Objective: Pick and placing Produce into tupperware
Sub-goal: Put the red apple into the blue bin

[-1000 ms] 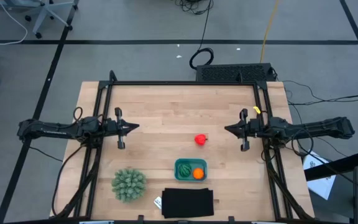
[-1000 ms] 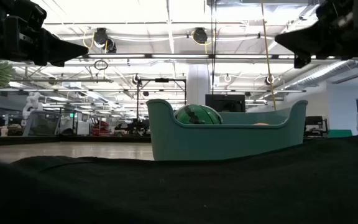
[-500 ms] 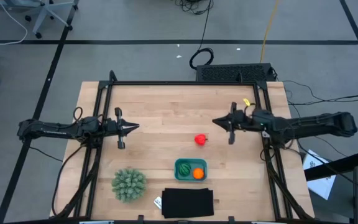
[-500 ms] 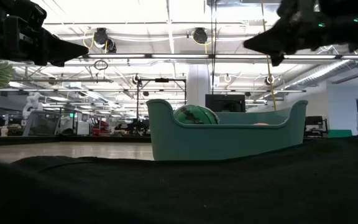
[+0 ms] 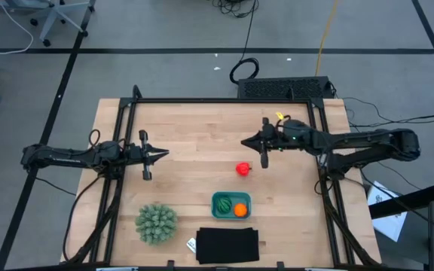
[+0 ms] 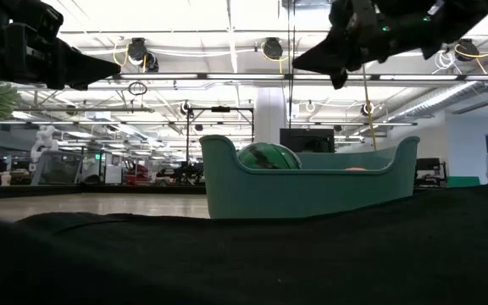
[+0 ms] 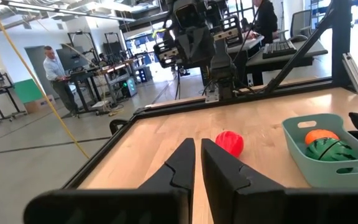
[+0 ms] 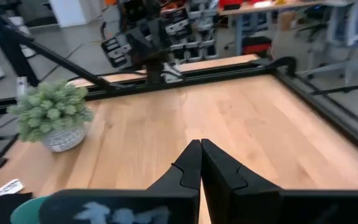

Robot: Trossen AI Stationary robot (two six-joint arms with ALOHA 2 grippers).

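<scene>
Overhead, the right gripper (image 5: 246,142) hangs well above the table, beyond the red fruit (image 5: 242,168) near mid-surface, fingers pressed together, holding nothing. Left gripper (image 5: 164,153) waits by the left edge, also closed w/ nothing in it. The teal tupperware (image 5: 231,196) sits toward the near edge w/ the green striped ball (image 5: 224,205) & orange ball (image 5: 240,210) inside. At surface level the orange ball is mostly hidden behind the rim; the black mat (image 6: 244,254) blocks the foreground.

From where I stand, no lettering, label, brand or number can be made out on anything here. A small white tag (image 5: 191,245) lies on the table (image 5: 202,128), well away from both grippers, but its print is too small to read.
</scene>
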